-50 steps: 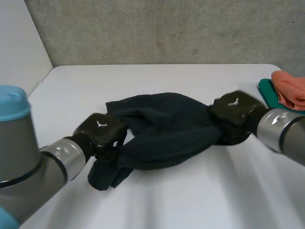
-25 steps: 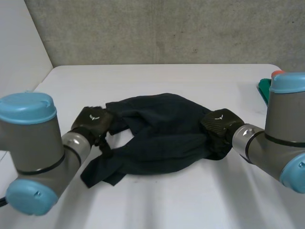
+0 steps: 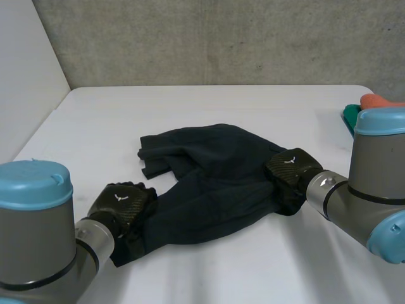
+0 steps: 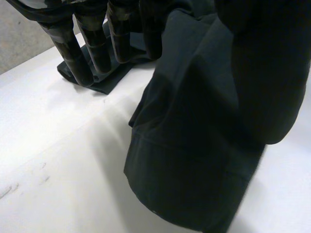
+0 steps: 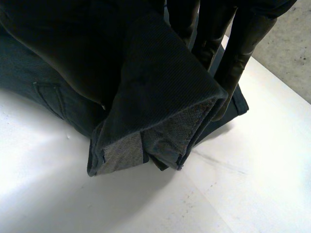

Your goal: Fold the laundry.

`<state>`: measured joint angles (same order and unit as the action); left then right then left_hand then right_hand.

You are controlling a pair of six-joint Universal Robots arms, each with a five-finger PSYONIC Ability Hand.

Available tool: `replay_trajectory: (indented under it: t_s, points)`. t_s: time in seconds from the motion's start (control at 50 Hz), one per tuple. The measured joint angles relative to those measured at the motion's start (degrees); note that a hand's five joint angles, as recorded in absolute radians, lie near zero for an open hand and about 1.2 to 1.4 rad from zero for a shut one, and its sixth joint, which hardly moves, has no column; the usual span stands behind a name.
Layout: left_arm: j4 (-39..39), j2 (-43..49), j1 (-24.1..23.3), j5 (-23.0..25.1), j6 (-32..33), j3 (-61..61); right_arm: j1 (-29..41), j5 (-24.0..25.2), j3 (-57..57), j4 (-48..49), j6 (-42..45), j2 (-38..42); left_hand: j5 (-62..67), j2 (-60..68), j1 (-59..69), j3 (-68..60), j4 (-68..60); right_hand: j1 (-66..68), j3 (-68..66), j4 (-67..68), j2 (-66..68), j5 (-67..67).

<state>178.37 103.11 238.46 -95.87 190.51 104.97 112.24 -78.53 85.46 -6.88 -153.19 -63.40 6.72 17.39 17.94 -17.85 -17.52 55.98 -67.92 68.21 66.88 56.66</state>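
Note:
A dark navy garment [image 3: 215, 177] lies crumpled across the middle of the white table [image 3: 209, 104]. My left hand [image 3: 120, 204] rests at its near left end. In the left wrist view its fingers [image 4: 80, 48] are straight, a broad part of the garment [image 4: 194, 155] lies between them and the thumb, and nothing is gripped. My right hand [image 3: 292, 170] is at the garment's right end. In the right wrist view its fingers [image 5: 238, 43] are curled round a folded hem of the garment [image 5: 146, 87], which hangs just above the table.
An orange cloth [image 3: 374, 101] lies on a green one [image 3: 348, 117] at the table's far right edge, behind my right arm. A concrete wall stands along the back of the table.
My left hand has let go of the garment's left end and drawn back toward the near edge. That end has dropped flat. My right hand has shifted left and nearer, keeping its grip.

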Motion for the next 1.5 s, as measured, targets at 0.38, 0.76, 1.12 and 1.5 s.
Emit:
replay_trajectory:
  t_s: [0.38,0.76,1.12,1.5]
  points:
    - [3.2,0.8,-1.3,-2.7,0.5,4.1,0.0,-0.3,0.1,0.8,-0.7,0.5,2.1,1.4,1.2,-1.1,-1.2,0.0,0.0,0.0,0.0,0.0]
    - [14.0,-12.5,-1.3,-6.0,6.5,-1.0,0.1,-0.8,-2.5,-5.8,4.3,-12.6,50.1,51.1,47.7,-50.2,-51.1,0.0,0.0,0.0,0.0,0.0]
    - [6.2,-17.7,-0.5,3.2,16.4,-10.9,-0.1,-2.0,-14.3,-17.9,12.2,-20.5,50.1,51.3,47.7,-50.4,-51.2,0.0,0.0,0.0,0.0,0.1]
    - [21.5,17.3,4.1,3.8,17.3,-44.6,1.2,-6.0,-36.5,6.7,12.7,8.3,50.1,51.4,47.7,-50.6,-51.4,0.0,-0.1,0.0,0.8,0.0]
